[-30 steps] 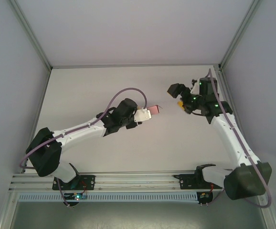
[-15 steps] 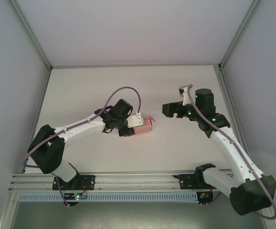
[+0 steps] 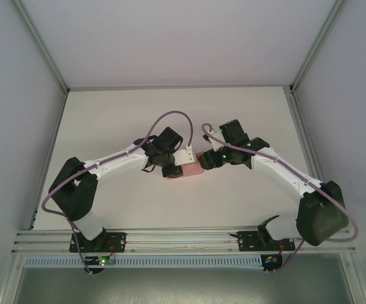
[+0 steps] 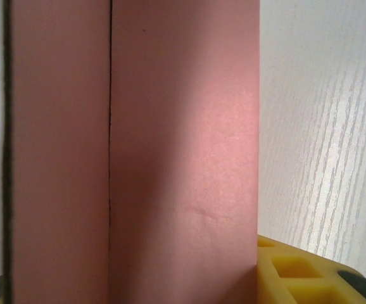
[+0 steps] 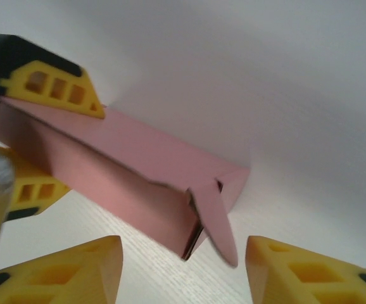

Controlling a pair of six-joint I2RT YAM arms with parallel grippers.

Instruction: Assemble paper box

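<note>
Two arms meet over the white table [image 3: 119, 114]. At left, the left gripper [image 3: 184, 156] is clamped on the pink thin-card paper box [image 5: 119, 161] at mid-table. Its loose rounded end flap [image 5: 216, 221] sticks out. The right gripper [image 5: 183, 269] has its jaws apart, straddling the flap without touching. Step looks like end closing; next needs a careful tuck.

Paper box [image 3: 191, 169] near middle of tabletop [image 3: 119, 120]. Left claw [image 3: 182, 167] at box's left end, one finger [image 5: 50, 88] each side, pinching. Right claw [image 3: 203, 162] just right of box, not touching.
</note>
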